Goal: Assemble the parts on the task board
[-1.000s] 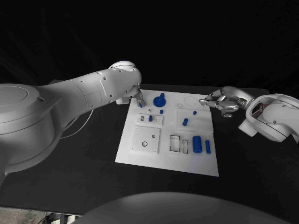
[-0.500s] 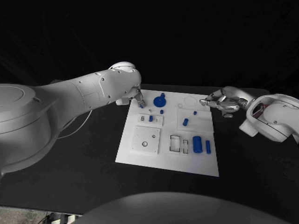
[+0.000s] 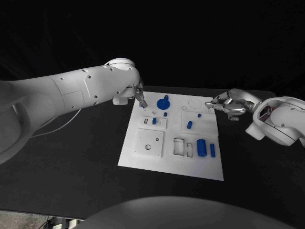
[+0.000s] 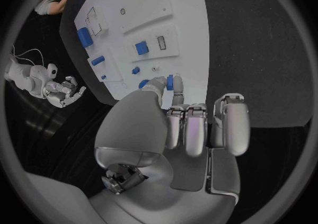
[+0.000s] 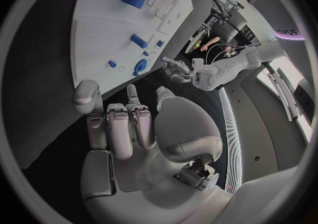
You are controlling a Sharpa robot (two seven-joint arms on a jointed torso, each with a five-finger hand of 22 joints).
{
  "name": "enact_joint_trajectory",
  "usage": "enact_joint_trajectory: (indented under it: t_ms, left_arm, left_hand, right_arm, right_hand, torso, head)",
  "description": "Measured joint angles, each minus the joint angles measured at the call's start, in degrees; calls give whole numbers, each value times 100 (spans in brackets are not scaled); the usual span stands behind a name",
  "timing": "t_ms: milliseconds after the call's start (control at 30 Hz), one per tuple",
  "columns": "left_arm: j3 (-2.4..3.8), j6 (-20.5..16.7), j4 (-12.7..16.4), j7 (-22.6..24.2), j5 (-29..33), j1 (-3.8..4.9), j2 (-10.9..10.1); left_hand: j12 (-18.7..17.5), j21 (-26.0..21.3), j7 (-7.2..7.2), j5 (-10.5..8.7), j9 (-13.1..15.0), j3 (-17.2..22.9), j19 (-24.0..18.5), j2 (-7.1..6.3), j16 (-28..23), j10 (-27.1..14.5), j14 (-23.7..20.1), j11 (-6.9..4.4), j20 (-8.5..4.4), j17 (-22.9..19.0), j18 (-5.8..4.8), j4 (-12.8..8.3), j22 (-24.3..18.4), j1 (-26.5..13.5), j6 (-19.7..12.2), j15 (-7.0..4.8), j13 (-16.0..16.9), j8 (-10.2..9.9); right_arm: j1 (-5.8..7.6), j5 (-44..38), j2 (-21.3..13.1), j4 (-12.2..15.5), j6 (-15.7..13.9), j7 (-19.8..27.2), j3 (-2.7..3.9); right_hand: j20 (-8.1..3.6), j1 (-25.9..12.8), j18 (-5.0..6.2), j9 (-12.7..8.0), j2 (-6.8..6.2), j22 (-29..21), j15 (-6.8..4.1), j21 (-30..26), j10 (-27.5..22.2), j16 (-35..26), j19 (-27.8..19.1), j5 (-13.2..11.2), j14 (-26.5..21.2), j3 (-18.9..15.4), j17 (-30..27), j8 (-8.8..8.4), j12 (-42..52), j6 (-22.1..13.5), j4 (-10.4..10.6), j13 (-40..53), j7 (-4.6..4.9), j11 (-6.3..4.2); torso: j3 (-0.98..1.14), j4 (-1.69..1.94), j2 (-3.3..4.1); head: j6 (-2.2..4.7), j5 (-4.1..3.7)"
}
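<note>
The board (image 3: pixel 172 143) lies mid-desk (image 3: pixel 77 162). Several blue parts (image 3: pixel 201 147) lie loose on it, so most assembly looks undone. The left hand (image 3: pixel 140 100) hovers at the board's far corner by the round part (image 3: pixel 163 101). Its wrist view shows fingers (image 4: pixel 177 82) pinching a small blue piece (image 4: pixel 170 81), unclear from the head view. The right hand (image 3: pixel 225 106), beside the board, holds nothing, fingers loosely curled.

i see a white task board (image 3: pixel 142 157) on the black table (image 3: pixel 77 162), blue parts (image 3: pixel 201 147) on it, silver left hand (image 4: pixel 175 123) and right hand (image 3: pixel 223 106).
</note>
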Motion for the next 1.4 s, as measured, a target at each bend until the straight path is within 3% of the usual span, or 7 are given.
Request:
enact_joint_trajectory:
  t_ms: [133, 233, 433, 800, 1400]
  left_arm:
    - [-11, -45, 584, -82, -59, 88, -364]
    - [-52, -75, 965, -138, -102, 107, -598]
    - [-124, -146, 1416, -219, -141, 114, -817]
    - [-170, -321, 1548, -285, -75, 28, -801]
    - [-178, -390, 1373, -243, 5, -166, -621]
  left_hand:
    - [0, 0, -12, -10, 16, 60, 0, -1, 0, 0, 0, 0, 0, 0, 1, 5, 0, -1, -31, 0, 0, 0]
    - [0, -24, -12, -43, 19, 87, 0, -1, 0, 0, 0, 0, 0, 0, 0, 30, 0, -1, -32, 0, 0, 0]
    - [0, -45, 8, -161, 45, 164, 0, -50, 0, 0, 0, 0, 0, 0, 0, 65, 0, -50, -51, 0, 0, 0]
    - [0, -67, 10, -176, 53, 174, -22, -57, 0, 0, 0, 0, -21, 4, 0, 74, 0, -57, -53, 0, 0, -1]
    - [0, -178, 9, -205, 75, 278, -84, -88, 0, 0, 0, 1, -20, 3, 0, 77, 0, -43, -92, 1, 0, 20]
  right_arm:
    - [0, 0, -9, 0, 9, -7, 0]
    - [-6, 0, -25, 6, 21, -12, 0]
    - [-51, 1, -43, 2, 37, -21, 0]
    - [-100, 1, -47, 1, 43, -22, -1]
    - [-107, 18, -35, -11, 45, -12, -1]
  right_hand:
    - [0, 0, 0, 0, 0, 0, 0, -28, 0, 0, 0, 0, 0, 0, 0, 0, 0, 0, 0, 0, 0, 0]
    - [13, 0, 0, 0, 0, -1, 0, -28, 0, 0, -13, 0, 0, 0, 0, 0, 0, 0, 0, 0, 0, 0]
    - [21, 0, 0, 0, 0, -1, 0, -28, 0, 0, -21, 0, 0, 0, 0, 0, 0, 0, 0, 0, 0, 0]
    - [21, 0, 0, 1, 0, -1, 0, -28, 0, 0, -21, 0, 0, 0, 4, 0, 0, 0, 0, 5, 0, 0]
    - [21, 0, 0, -4, 0, 3, 0, -28, 0, 0, -21, 0, 0, 0, 3, 0, 0, 0, 0, 4, 0, 0]
  torso:
    - [-1, 0, -1]
    - [-4, 1, -3]
    - [-11, 4, -9]
    - [-16, -3, -2]
    - [-11, -3, 1]
  head:
    - [0, 0]
    - [0, 0]
    - [0, 19]
    - [0, 48]
    - [0, 40]
